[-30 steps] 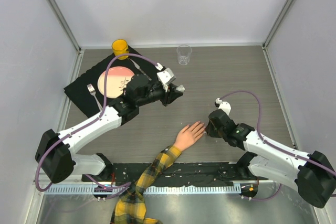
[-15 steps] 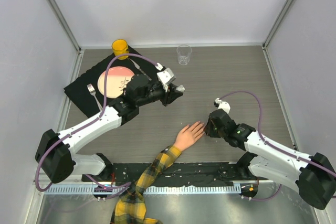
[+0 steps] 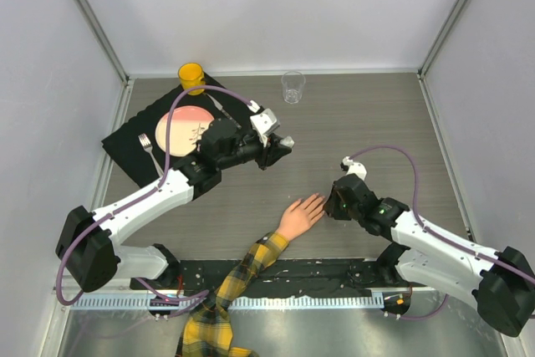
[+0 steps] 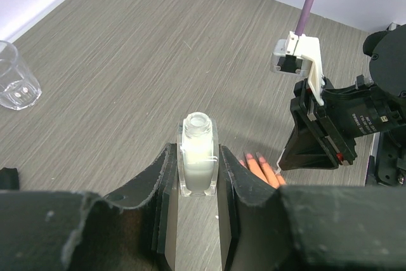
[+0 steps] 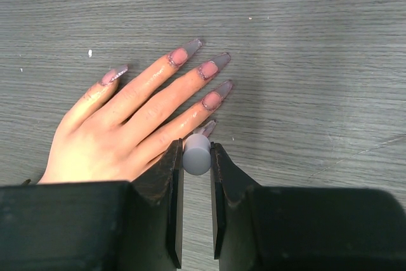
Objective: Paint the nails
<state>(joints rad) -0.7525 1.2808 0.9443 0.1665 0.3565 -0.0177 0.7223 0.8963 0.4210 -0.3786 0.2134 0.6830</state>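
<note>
Grey table: right gripper, angled down, pinches cap at nails (little finger's); left gripper clamps bottle.

The nails are long, pointed, grey-tipped.

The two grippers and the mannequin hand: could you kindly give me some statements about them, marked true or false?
1. The left gripper is shut on a bottle. True.
2. That bottle is capped. False: its neck is open.
3. The right gripper holds a grey cap beside the little fingertip. True.
4. The mannequin hand lies palm up. False: its nails face up.
5. The clear glass stands on the black mat. False: it stands on the bare table.
</note>
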